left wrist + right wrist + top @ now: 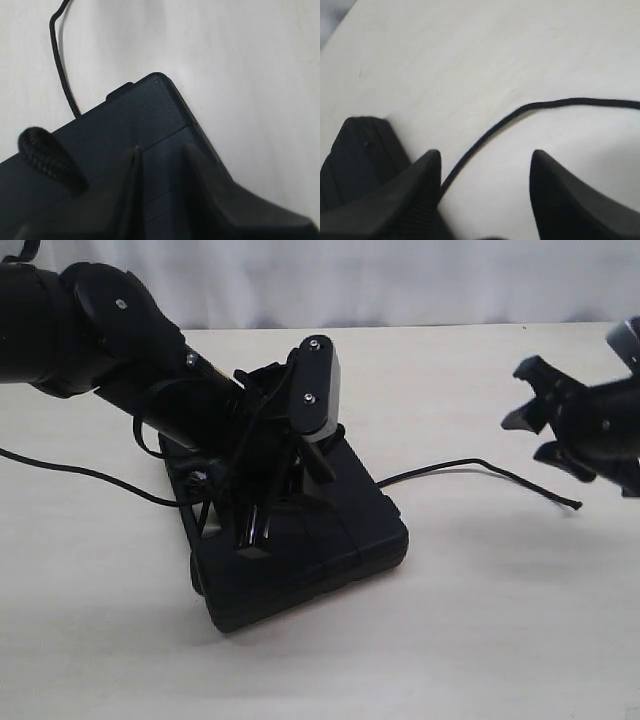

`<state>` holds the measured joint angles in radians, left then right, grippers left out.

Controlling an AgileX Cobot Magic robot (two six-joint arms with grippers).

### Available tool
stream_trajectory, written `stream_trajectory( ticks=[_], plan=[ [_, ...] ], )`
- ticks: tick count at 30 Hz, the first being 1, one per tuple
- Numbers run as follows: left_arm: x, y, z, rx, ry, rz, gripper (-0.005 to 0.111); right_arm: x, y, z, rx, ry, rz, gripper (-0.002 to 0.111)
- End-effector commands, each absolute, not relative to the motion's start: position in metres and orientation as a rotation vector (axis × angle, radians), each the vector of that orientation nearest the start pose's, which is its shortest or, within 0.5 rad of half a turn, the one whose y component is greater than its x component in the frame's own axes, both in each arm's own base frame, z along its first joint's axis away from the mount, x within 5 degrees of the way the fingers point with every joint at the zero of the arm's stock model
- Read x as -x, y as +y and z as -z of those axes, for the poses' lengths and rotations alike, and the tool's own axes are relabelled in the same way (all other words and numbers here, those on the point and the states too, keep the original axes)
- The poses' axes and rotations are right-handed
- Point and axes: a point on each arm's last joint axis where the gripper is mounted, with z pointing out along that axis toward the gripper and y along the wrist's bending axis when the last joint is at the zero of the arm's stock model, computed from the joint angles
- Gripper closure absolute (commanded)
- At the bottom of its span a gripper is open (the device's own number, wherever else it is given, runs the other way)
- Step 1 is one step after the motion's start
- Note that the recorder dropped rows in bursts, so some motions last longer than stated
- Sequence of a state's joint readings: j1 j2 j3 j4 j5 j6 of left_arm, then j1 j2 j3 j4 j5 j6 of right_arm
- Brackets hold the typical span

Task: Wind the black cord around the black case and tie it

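Exterior: black case sits mid-bench. Left hand is down on its lid, my guess to pin the case so cord tension doesn't drag it. Black cord leaves the case's right side and trails right across the bench to a loose end. Another run exits left. Right hand hovers over the bench at far right, well apart from the case, jaws spread, nothing in them.

Left wrist: fingers rest over the textured lid near a corner of the case. A close-up bend of cord arcs up just beside one finger. Can't tell whether this hand is pinching the cord or only pressing the lid.

Right wrist: right hand is released. The cord lies on the bench beyond the gap, touching neither finger. Reads as lined up to grab that tail for the wrap.
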<state>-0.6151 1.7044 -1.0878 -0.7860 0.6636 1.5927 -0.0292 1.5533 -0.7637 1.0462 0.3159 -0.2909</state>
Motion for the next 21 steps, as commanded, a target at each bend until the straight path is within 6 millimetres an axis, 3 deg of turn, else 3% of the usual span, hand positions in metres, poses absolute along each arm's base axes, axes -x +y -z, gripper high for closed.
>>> stream_trajectory(
  ticks=[1, 4, 10, 12, 17, 21],
  plan=[
    [-0.259, -0.233, -0.221, -1.841, 1.703, 0.478, 0.081, -0.260, 0.014, -0.172, -1.099, 2.220, -0.539, 0.057],
    [-0.259, -0.233, -0.221, -1.837, 1.711, 0.482, 0.081, -0.258, 0.024, -0.160, -1.127, 2.280, -0.588, 0.057],
    [-0.257, -0.233, -0.220, -1.837, 1.731, 0.510, 0.081, -0.276, 0.031, -0.147, -1.234, 2.268, -0.584, 0.057],
    [-0.258, -0.233, -0.221, -1.828, 1.730, 0.498, 0.081, -0.285, 0.031, -0.141, -1.247, 2.277, -0.572, 0.057],
    [-0.258, -0.234, -0.221, -1.817, 1.740, 0.508, 0.081, -0.332, 0.044, -0.128, -1.163, 2.338, -0.668, 0.057],
    [-0.259, -0.234, -0.221, -1.811, 1.739, 0.500, 0.081, -0.342, 0.039, -0.116, -1.195, 2.321, -0.581, 0.057]
  ],
)
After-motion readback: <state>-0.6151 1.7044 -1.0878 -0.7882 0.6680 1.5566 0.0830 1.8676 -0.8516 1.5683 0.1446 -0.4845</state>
